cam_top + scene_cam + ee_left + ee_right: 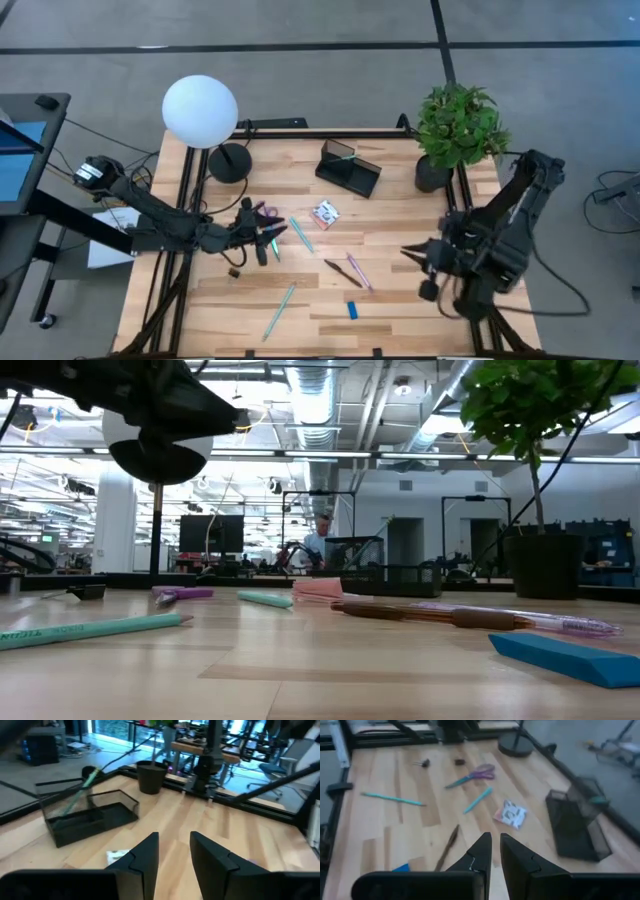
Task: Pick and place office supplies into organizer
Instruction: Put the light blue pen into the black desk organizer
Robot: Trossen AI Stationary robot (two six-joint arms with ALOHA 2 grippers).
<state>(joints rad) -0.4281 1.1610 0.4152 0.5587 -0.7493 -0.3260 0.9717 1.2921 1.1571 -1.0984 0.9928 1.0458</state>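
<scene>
Your left gripper (262, 238) hangs high above the scissors (266, 213), fingers apart with nothing between them. The organizer (349, 167) stands at its two o'clock. Your right gripper (408, 253) moves at table's right, fingers nearly together, empty.

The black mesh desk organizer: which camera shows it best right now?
The left wrist view: the black mesh desk organizer stands at the left, compartments and a green pen inside showing. The high view shows it small; the right wrist view from the side; the low view only distantly.
</scene>
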